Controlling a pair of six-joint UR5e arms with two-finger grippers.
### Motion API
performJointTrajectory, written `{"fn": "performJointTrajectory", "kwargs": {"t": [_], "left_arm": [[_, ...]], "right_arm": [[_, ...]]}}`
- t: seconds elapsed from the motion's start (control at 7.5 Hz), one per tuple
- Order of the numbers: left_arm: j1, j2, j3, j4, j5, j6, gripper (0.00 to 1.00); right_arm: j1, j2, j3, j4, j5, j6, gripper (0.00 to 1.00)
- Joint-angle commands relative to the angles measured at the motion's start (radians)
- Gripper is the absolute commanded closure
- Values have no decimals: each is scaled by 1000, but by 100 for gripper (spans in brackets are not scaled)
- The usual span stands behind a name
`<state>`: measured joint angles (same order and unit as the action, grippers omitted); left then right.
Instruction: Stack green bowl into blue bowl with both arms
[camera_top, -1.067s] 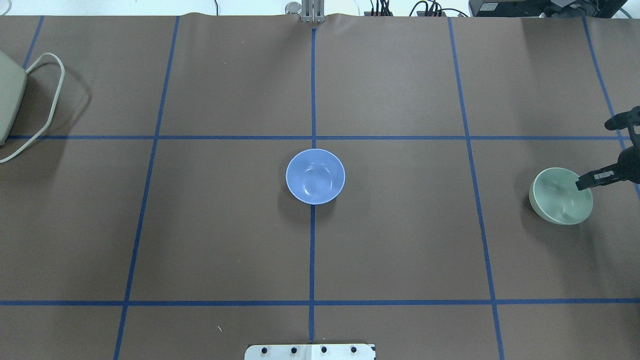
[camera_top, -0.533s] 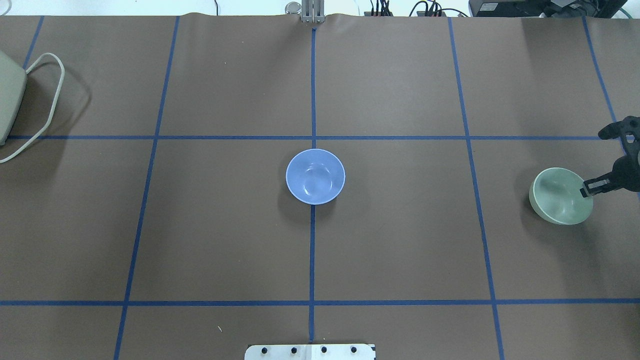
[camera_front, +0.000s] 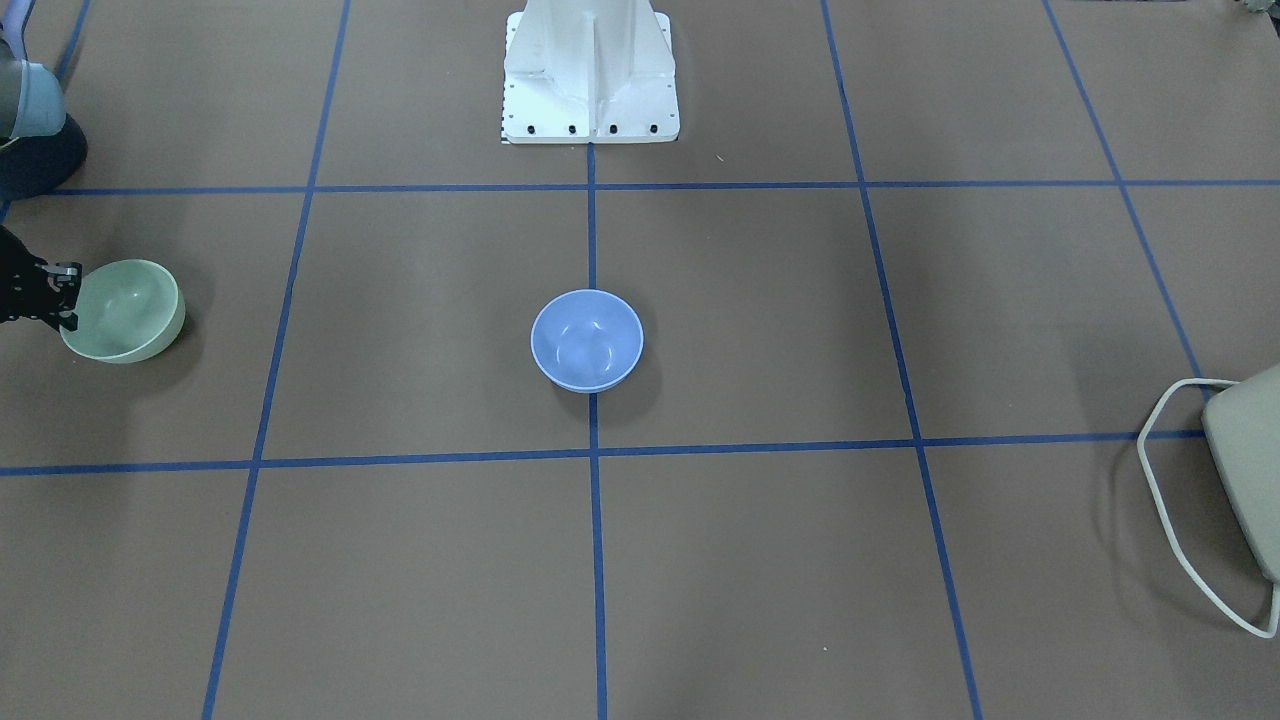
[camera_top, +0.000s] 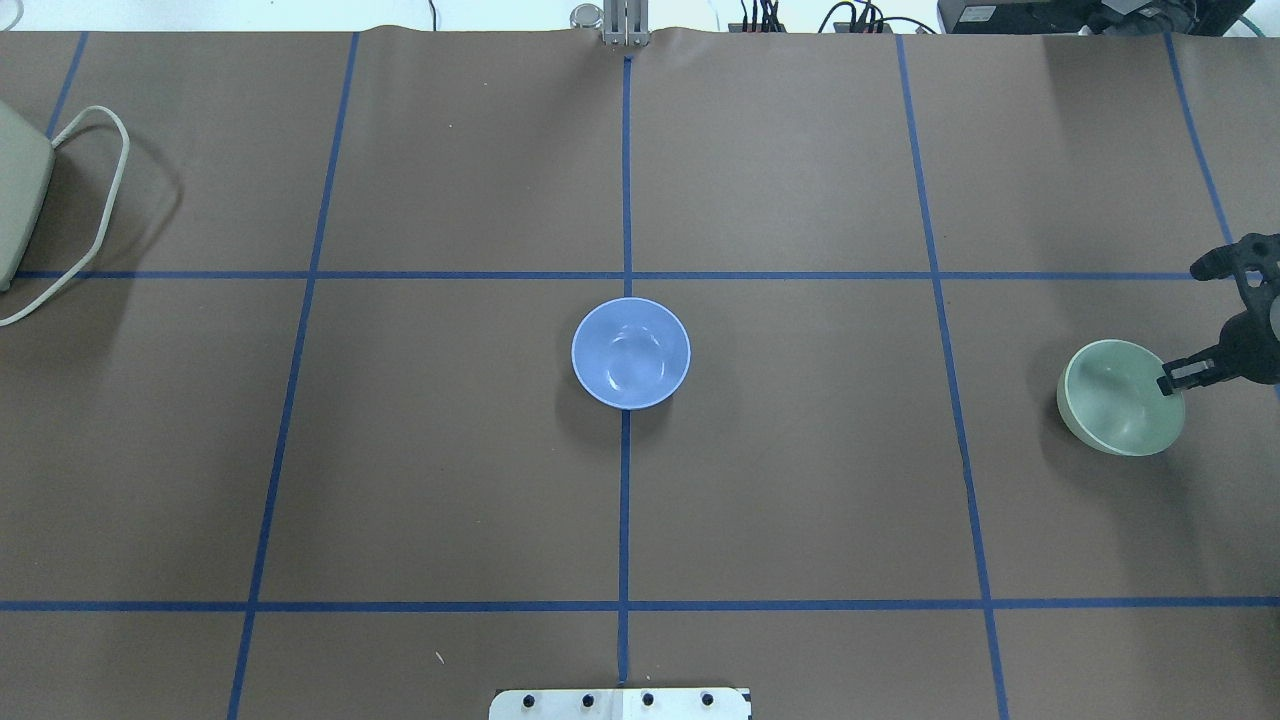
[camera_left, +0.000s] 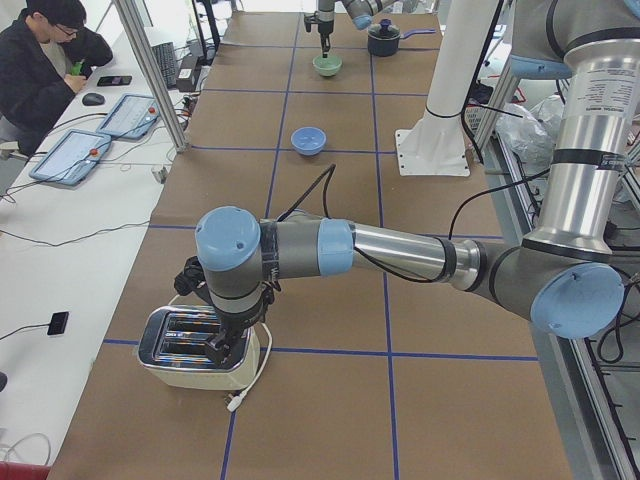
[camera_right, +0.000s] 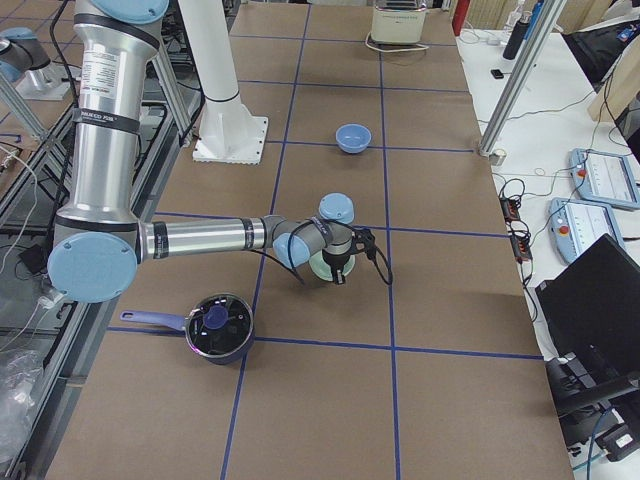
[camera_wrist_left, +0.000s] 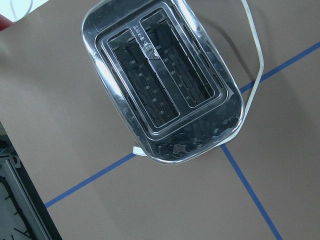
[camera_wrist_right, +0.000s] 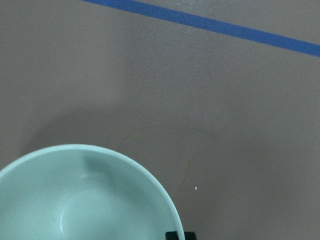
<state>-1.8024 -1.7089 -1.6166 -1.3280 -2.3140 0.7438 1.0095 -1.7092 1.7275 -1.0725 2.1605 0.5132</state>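
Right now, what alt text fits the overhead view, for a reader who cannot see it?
A blue bowl sits at the centre of a brown table taped into a blue grid; a green bowl stands far right, the right gripper at its rim. A toaster pokes in far left.

1. The left arm (camera_left: 400, 250) is a chain of silver-grey tubes with darker grey elbow housings and round light blue joint caps (camera_left: 228, 238).
2. The right arm (camera_right: 105, 140) has the same build. Its upright tube carries black rings and a block of small print, too small to read.
3. A thin black cable (camera_left: 304, 193) loops off the left arm near its wrist.
4. The left gripper (camera_left: 225, 345) and the right gripper (camera_top: 1170, 381) are black.
5. The white pedestal base (camera_front: 590, 70) flares into a flat plate with 4 dark screws (camera_front: 572, 129) along 1 edge.
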Motion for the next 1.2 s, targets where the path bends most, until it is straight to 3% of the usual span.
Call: {"fn": "performJointTrajectory", "kwargs": {"t": [0.0, 0.13, 0.4, 0.67, 0.93, 1.07], "left_arm": [[0, 17, -2, -2, -2, 2, 2], [0, 18, -2, -2, -2, 2, 2], [1, 23, 0, -2, -2, 2, 2], [1, 29, 0, -2, -2, 0, 2], [0, 37, 0, -2, -4, 2, 2], [0, 44, 0, -2, -4, 2, 2]], "right_arm": [[17, 102, 23, -7, 30, 17, 100], [15, 199, 23, -7, 36, 84, 100], [-88, 446, 18, -7, 42, 476, 100], [-240, 682, -9, -97, -57, 739, 100], [-368, 781, -13, -289, -196, 765, 100], [-406, 781, -25, -299, -236, 765, 100]]}}
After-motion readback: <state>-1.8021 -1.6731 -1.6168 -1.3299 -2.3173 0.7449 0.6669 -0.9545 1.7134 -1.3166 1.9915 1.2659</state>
